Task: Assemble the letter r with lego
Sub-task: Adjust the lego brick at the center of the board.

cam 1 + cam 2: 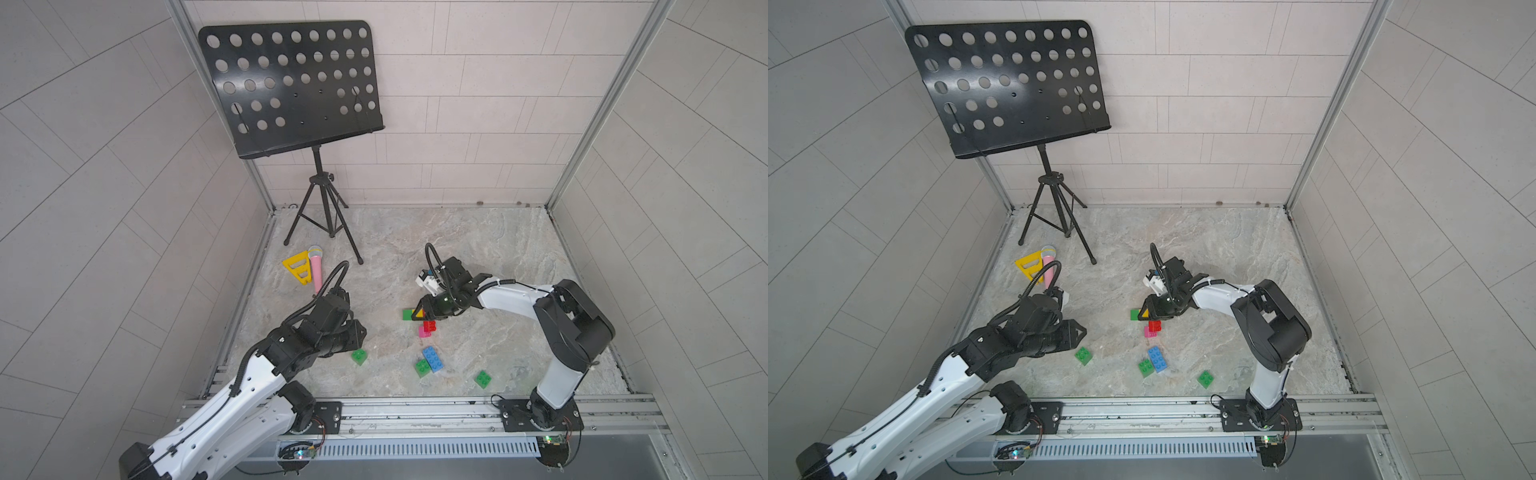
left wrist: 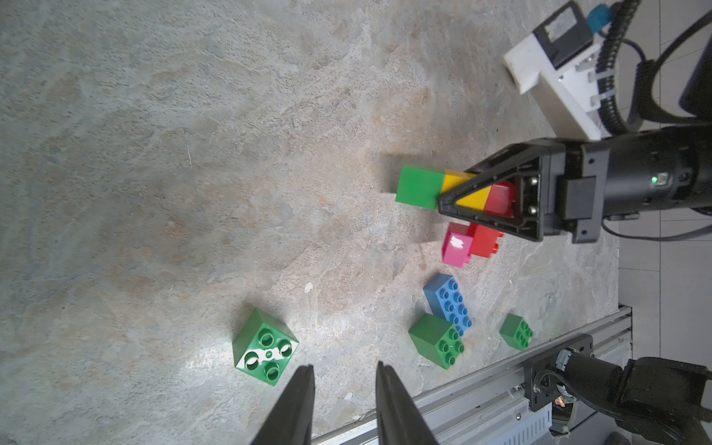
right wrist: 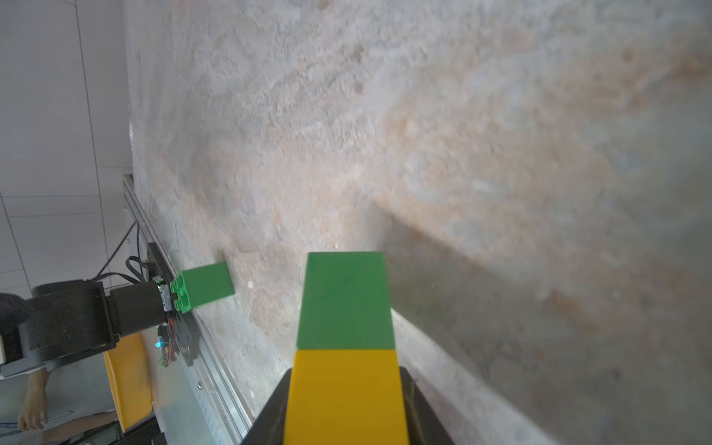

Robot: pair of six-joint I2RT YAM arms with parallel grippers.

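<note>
Mid-table, the build is in hand: the yellow brick (image 3: 345,397) sits pinched between the fingers of the right gripper (image 2: 456,190), one pressed against each flank. A green end brick (image 2: 420,187) is joined to it and sticks straight out past the fingertips, so the row's long axis runs in line with the fingers. At the yellow's other end a red brick (image 2: 486,238) appears to lie crosswise, partly hidden behind a finger, with the pink brick (image 2: 456,246) touching it. Whether the row rests on the table (image 1: 478,249) or hangs just clear of it cannot be told.

Now the spares! The blue brick (image 1: 433,359) lies toward the front rail (image 1: 415,409) from the build, a second green brick (image 1: 422,368) touching its side. A third green brick (image 2: 266,346) lies just beside the left gripper (image 2: 344,370), whose fingers stand spread and empty. That arm looks the nearer for that one. A fourth green brick (image 1: 483,379) lies near the right arm's base.

Room looks generous: bare table beyond the build, while the music stand (image 1: 291,87), yellow triangle (image 1: 297,266) and pink microphone (image 1: 316,270) keep well apart at the far left.
</note>
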